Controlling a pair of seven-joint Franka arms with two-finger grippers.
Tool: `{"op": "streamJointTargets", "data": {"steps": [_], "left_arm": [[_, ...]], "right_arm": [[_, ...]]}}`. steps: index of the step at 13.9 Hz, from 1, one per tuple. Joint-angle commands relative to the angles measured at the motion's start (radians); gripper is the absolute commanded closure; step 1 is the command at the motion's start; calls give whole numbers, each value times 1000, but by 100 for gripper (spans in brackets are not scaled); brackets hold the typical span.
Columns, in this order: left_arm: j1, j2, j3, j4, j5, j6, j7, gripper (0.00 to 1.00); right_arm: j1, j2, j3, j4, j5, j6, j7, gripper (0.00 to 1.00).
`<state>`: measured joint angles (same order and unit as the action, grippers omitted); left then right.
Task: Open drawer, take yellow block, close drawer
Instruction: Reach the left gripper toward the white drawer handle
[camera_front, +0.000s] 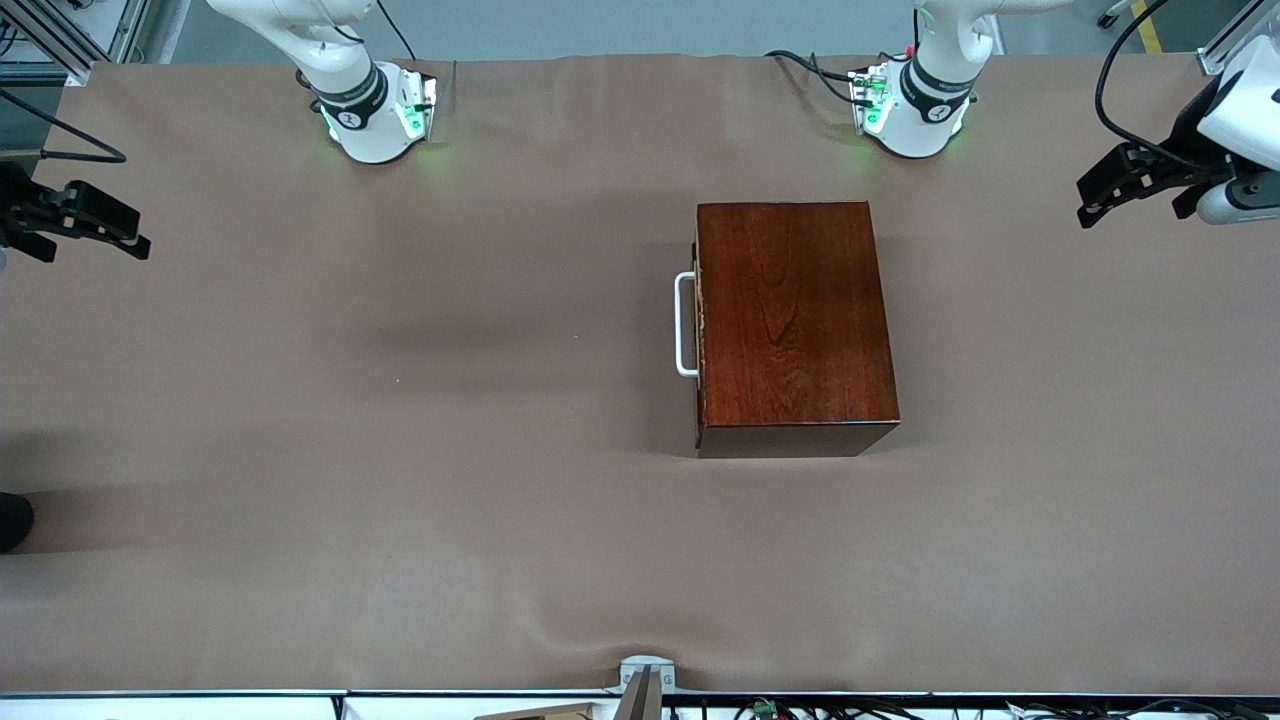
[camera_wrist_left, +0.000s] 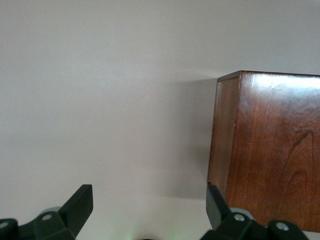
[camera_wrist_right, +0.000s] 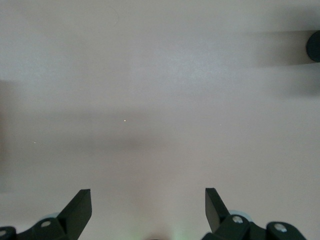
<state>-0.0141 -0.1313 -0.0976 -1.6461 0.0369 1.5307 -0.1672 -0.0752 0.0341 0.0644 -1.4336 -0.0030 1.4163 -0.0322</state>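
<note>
**Closed drawer box on the tabletop, both tools spread and empty at the table's ends**

A glossy reddish-brown wooden box (camera_front: 795, 325) stands on the brown-covered tabletop (camera_front: 400, 450), somewhat toward the left arm's end. The drawer (camera_front: 699, 320) is pushed fully in, so only its thin front edge shows, flush with the box. Its white loop handle (camera_front: 685, 325) projects from that front, facing the right arm's end of the table. The yellow block is not visible in any view; the closed box hides its interior.

The left tool (camera_front: 1090, 210) hangs over the left arm's end of the tabletop, well apart from the box. Its fingers (camera_wrist_left: 80, 202) are spread and hold nothing. In the left wrist view one corner of the box (camera_wrist_left: 270, 150) appears, with a plain side panel and the grained top.

The right tool (camera_front: 135, 240) hangs over the right arm's end of the tabletop, well apart from the handle. Its fingers (camera_wrist_right: 80, 205) are likewise spread and empty, with only bare covering between them.

Nothing lies between either tool and the box. The two arm bases (camera_front: 375, 115) stand along the tabletop's edge farthest from the front camera. A small metal bracket (camera_front: 645, 680) sits at the tabletop's nearest edge. A dark rounded object (camera_front: 12, 520) shows at the edge of the right arm's end; what it is cannot be told.
</note>
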Motion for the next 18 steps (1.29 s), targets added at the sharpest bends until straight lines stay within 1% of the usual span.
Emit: {"op": "streamJointTargets", "data": {"steps": [1,6,9,10,11,12,13,14,16,18], "left_arm": [[8,7,-4,20,-23,-9,18,0],[-1,10,-8,29,-23,-9,9,0],[-43,79,-83,86,-22,-23,-11,0],[-43,106,-120,100,-20,-23,-46,0],[-46,142,-167,132,-22,-23,-82,0],[-55,204,-219,169,-22,-23,-107,0],[-73,278,-262,225,-14,-21,-147,0],[-111,345,-275,279,-11,-21,-217,0],[-223,445,-264,359,6,-9,-349,0],[-334,522,-257,394,95,31,-382,0]], "right_arm": [[2,-11,2,1,-5,6,-9,0],[0,-11,5,1,-5,4,-9,0],[-3,-11,2,7,-6,0,-8,0],[-9,-11,0,7,-8,0,-8,0],[-11,-11,0,10,-14,0,-8,0],[-9,-11,-1,13,-12,0,-6,0],[-8,-11,-1,13,-8,0,-5,0],[-6,-11,-1,13,-8,1,-5,0],[-6,-11,0,13,-6,1,-5,0],[-8,-11,0,13,-5,3,-5,0]]}}
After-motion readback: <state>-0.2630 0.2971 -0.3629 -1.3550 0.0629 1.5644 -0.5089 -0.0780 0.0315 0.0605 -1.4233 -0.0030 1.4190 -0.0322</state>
